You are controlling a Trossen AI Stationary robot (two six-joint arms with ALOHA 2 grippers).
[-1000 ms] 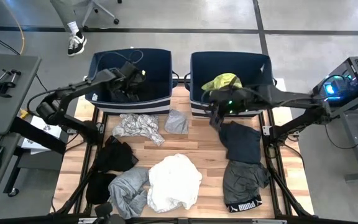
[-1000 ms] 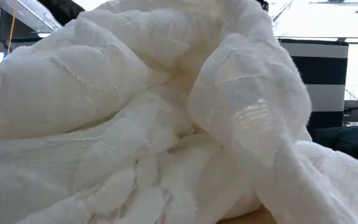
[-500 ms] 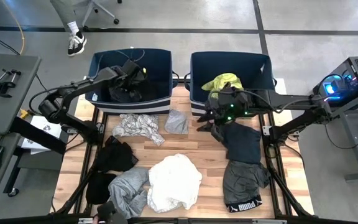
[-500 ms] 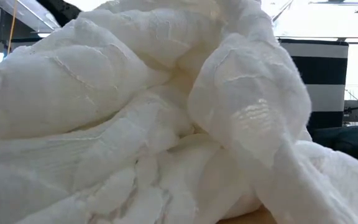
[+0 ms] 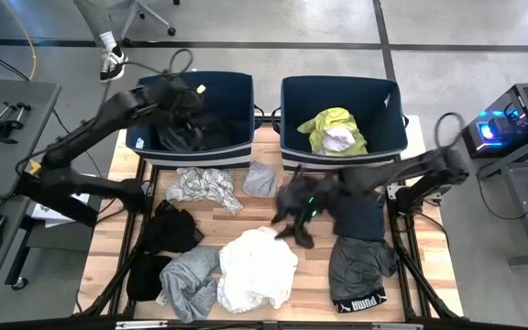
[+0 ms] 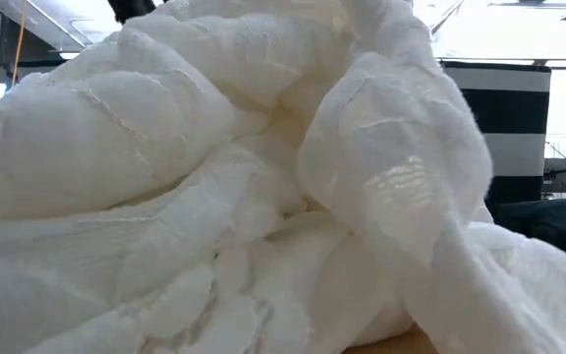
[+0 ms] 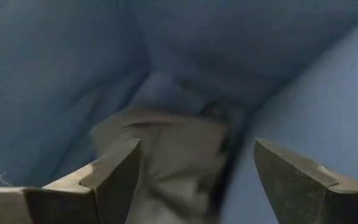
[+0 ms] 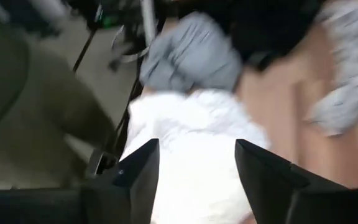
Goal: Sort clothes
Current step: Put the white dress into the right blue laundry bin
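Surface (image 5: 246, 213): clothes spread below both bins.
White garment (image 5: 257, 268): largest heap, soft, light, likely to drape and snag; best pinched at raised fold. Lies just ahead of right end effector (image 5: 293, 220), fingers apart, empty.
Left bin (image 5: 236, 92): dark garment (image 7: 166, 155) at bottom, right beneath left end effector (image 5: 189, 92), fingers wide, holding nothing.
Right bin (image 5: 383, 96): neon yellow garment (image 5: 324, 124) with white piece on top, behind right end effector.
Patterned garment (image 5: 204, 186), small grey piece (image 5: 260, 179): between end effectors.
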